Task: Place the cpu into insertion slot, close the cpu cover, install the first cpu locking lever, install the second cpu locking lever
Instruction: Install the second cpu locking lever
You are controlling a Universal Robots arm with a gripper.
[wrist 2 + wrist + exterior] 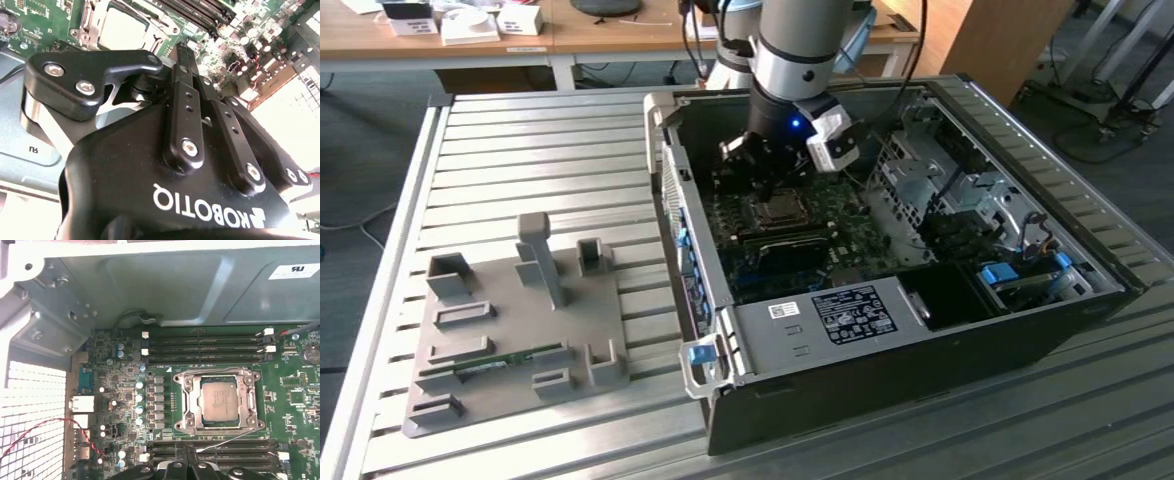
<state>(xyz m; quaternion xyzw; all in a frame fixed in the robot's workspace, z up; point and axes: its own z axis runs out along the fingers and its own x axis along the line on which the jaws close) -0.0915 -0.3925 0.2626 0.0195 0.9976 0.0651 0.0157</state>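
The cpu (219, 400) lies flat in its socket on the green motherboard, its silvery top showing through the window of the cpu cover (188, 402), which lies down over it. A thin wire locking lever (227, 439) slants along one side of the socket, and its free end stops just short of my fingertips. My gripper (187, 463) is shut, with nothing seen between its fingers, and hovers beside the socket over the memory slots. In the exterior view the gripper (767, 178) hangs inside the open computer case just above the cpu (783, 207). The second wrist view shows the gripper (180, 50) pointing towards the socket and the cpu (121, 25).
Memory slots (205, 346) run along both sides of the socket. The case's metal walls (670, 190) and drive bay (961, 190) close in around the board. A red wire (75, 422) crosses near the rear ports. A grey fixture plate (507, 330) sits on the table at the exterior view's left.
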